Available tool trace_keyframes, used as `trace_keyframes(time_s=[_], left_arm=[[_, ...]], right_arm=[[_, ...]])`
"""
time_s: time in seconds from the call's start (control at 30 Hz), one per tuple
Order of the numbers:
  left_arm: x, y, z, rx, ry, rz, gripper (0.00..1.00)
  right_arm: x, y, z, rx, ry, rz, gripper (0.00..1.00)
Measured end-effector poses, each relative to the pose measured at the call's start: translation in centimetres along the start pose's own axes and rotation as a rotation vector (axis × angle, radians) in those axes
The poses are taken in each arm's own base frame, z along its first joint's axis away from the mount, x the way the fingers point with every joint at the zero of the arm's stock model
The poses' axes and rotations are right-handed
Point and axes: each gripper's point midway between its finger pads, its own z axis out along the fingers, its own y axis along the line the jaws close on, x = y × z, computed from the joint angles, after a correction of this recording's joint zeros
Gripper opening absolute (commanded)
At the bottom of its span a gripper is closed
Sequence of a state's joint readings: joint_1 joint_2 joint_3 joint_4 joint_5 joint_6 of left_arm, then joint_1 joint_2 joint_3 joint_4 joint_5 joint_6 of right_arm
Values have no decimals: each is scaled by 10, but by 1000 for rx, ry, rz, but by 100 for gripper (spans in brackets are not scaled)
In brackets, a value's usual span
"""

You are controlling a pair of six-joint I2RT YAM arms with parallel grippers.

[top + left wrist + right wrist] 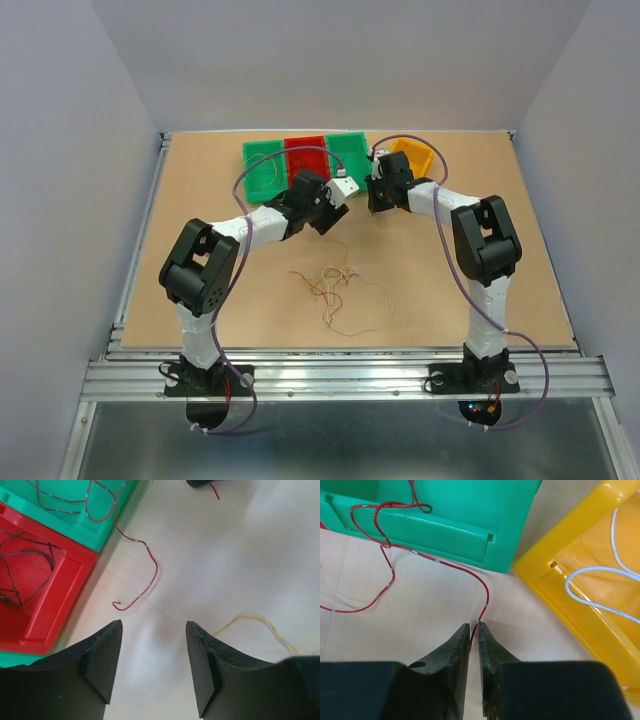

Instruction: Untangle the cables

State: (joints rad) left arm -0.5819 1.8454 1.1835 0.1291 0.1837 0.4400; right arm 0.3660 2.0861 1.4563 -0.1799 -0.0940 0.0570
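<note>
Closest to the right wrist lens, the right gripper (474, 630) has its jaws pressed together on a red wire (445, 564) at bottom centre of that frame. The wire runs up and left over the near wall of a green bin (450, 515), so the pinch looks meant to steer one freed strand into that bin. A yellow bin (580, 515) at right holds a white wire (600, 569). Over in its own view, the left gripper (154, 624) hangs above bare table (225, 555), jaws spread with nothing between them. A yellow strand (255, 617) lies just to its right and a red bin (75, 580) at far left. From above, both arms reach forward, elbows raised, wrists tipped down near the bins at upper centre. The cables' loose tangle (335, 290) lies at lower centre, well apart from both grippers
</note>
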Motion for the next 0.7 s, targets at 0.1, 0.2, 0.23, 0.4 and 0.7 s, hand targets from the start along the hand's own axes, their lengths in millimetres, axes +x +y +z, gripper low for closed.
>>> trace_keyframes(time_s=[0.1, 0.2, 0.23, 0.4, 0.7], left_arm=[[-4, 8, 5, -23, -4, 31, 77], [-3, 13, 7, -35, 3, 71, 80], [-3, 14, 7, -37, 5, 81, 80], [-13, 24, 12, -42, 11, 167, 74], [5, 23, 46, -14, 95, 240, 70]], right_arm=[[0, 0, 0, -3, 1, 0, 18], [0, 1, 0, -5, 1, 0, 18], [0, 1, 0, -6, 1, 0, 18], [0, 2, 0, -9, 1, 0, 18], [0, 2, 0, -11, 2, 0, 18]])
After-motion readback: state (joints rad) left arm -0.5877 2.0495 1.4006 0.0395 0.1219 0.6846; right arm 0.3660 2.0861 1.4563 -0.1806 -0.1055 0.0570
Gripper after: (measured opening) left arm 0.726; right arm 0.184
